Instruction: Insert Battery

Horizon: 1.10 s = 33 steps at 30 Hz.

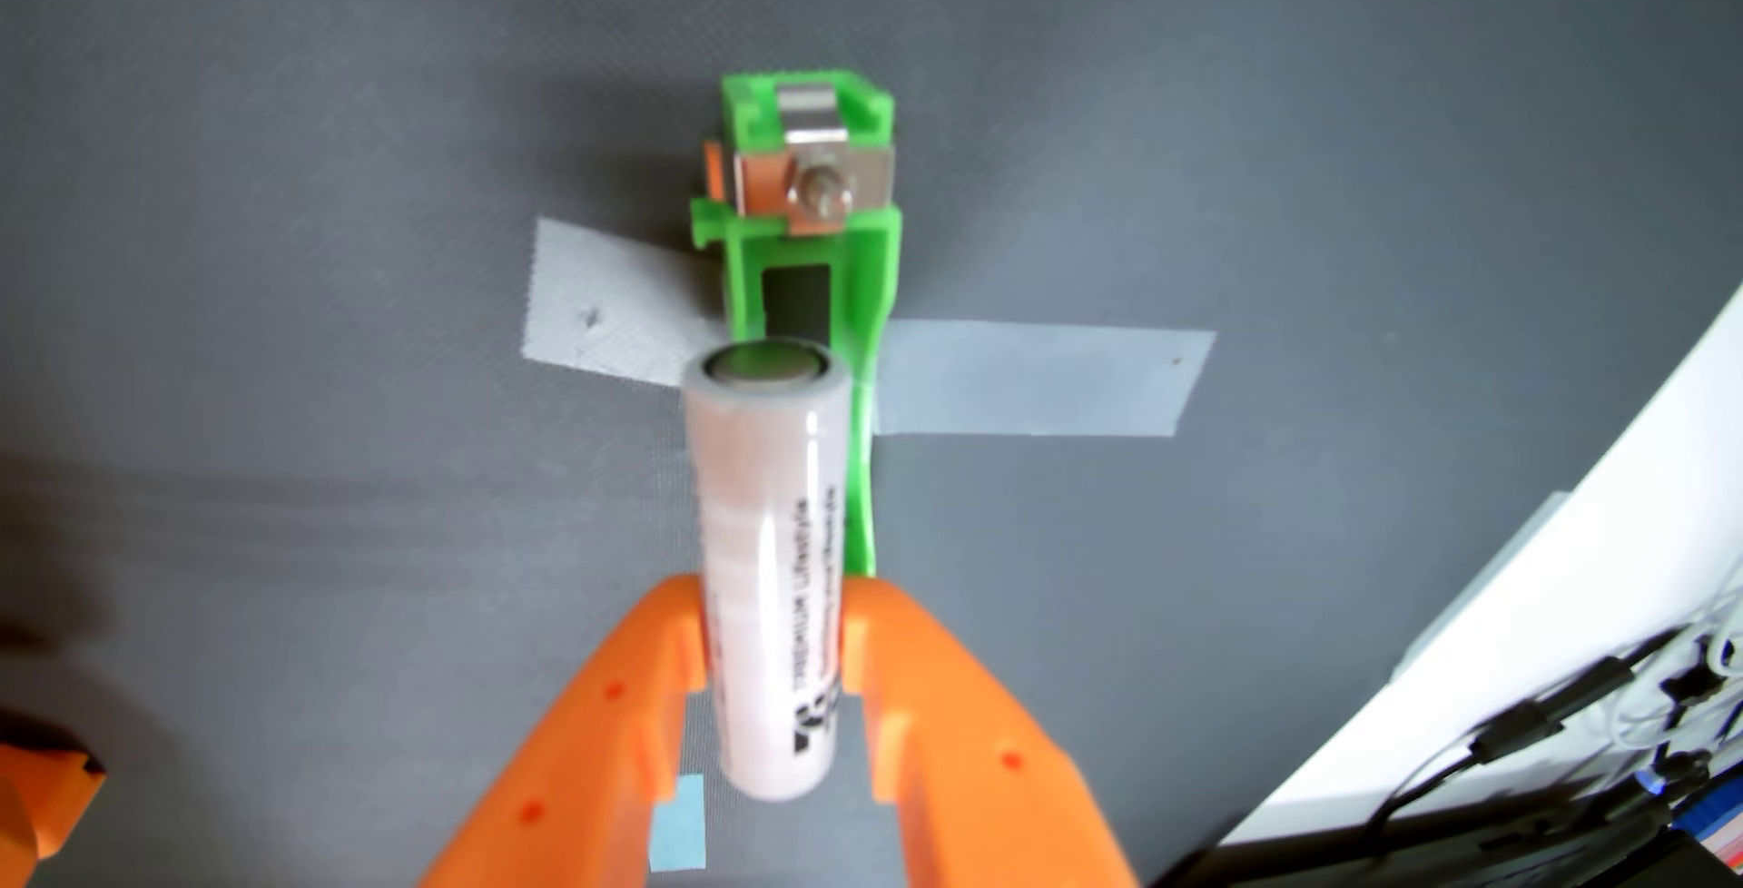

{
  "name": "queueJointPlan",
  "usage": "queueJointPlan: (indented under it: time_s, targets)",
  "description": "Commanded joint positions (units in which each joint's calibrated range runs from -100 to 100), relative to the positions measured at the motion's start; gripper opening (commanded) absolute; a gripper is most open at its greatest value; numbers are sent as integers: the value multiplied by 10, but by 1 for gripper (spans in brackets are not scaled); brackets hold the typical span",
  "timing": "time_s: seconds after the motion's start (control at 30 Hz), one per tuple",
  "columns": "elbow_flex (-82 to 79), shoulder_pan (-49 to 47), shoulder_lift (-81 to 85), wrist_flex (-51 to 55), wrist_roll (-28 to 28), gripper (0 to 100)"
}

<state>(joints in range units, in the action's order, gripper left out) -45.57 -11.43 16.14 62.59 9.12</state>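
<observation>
Wrist view, looking down onto a dark grey mat [283, 190]. Orange two-finger gripper [775, 633] entering from the bottom edge, fingers [604, 718] pressed against either side of a white cylindrical battery [769, 567] and holding it. Battery lengthwise along the frame's vertical, flat metal end toward the top, black print running along the right side of the sleeve, text too blurred to read. Green battery holder [872, 285] at centre top, just beyond the battery's far end, partly hidden behind it; one green side rail showing along the battery's right edge down to the finger. Metal contact clip [816, 186] with a bolt at the holder's far end. Dark open slot in the holder floor between clip and battery tip. Strips of grey tape [1028, 379] reaching out left and right from under the holder onto the mat. Small light blue tape square [679, 827] on the mat between the fingers, bottom centre. White surface and a tangle of black cables [1547, 728] at lower right. Whether battery touches holder: cannot tell.
</observation>
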Motion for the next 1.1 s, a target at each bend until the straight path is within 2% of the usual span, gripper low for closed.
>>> queueJointPlan:
  time_s: [0.0,1.07]
  targets:
    - [18,1,2,-21,-2,1]
    - [23,2,-40,-33,1,1]
